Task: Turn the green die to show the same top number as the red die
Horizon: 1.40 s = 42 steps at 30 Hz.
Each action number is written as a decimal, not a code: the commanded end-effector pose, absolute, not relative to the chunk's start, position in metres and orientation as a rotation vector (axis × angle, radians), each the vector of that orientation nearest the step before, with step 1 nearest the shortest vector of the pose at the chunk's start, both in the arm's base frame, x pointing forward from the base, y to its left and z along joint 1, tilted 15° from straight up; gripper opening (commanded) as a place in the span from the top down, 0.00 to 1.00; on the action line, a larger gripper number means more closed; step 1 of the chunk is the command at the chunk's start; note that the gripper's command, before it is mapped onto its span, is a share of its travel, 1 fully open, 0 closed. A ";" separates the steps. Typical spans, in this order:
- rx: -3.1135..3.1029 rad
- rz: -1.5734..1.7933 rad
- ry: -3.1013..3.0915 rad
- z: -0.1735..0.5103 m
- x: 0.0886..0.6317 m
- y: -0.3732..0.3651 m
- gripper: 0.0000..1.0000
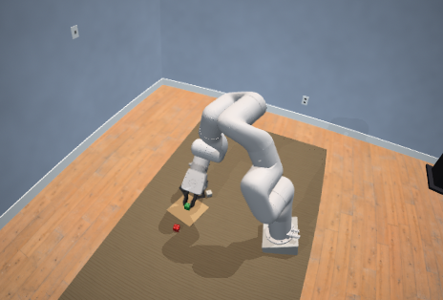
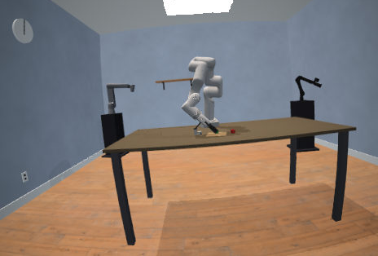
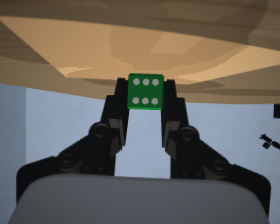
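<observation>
Gripper (image 3: 145, 107) clamped on the green die (image 3: 146, 92), six-face toward the wrist camera, poised just above the tan mat (image 1: 195, 214); red die (image 1: 177, 227) sits off the mat's near-left edge.

- The white seven-joint arm (image 1: 260, 154) is built of thick, rounded, smooth segments with a glossy shell.
- A ring of small dark screw dots runs around the joint seams near the elbow and wrist.
- Its foot is a pale grey square base plate (image 1: 267, 248) with a round flange.
- The wrist ends in a light grey boxy housing (image 1: 195, 179).
- The black gripper (image 3: 145, 107) has jointed linkage jaws with round pivot pins, mounted on a grey rounded body.
</observation>
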State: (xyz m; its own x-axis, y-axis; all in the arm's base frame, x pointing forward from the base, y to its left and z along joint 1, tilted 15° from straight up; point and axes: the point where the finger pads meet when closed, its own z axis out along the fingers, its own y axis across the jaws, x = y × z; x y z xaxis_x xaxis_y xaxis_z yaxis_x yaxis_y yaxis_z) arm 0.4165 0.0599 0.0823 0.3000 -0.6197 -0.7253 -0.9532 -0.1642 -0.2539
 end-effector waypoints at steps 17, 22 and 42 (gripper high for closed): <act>-1.877 0.609 1.402 0.083 0.418 0.059 0.79; -1.877 0.609 1.402 0.082 0.418 0.060 0.79; -1.877 0.609 1.402 0.079 0.419 0.060 0.79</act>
State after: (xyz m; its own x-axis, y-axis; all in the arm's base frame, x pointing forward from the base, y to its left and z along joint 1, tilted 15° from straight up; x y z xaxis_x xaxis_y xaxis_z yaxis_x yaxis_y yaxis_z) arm 0.4177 0.0604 0.0775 0.3000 -0.6197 -0.7252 -0.9532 -0.1642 -0.2540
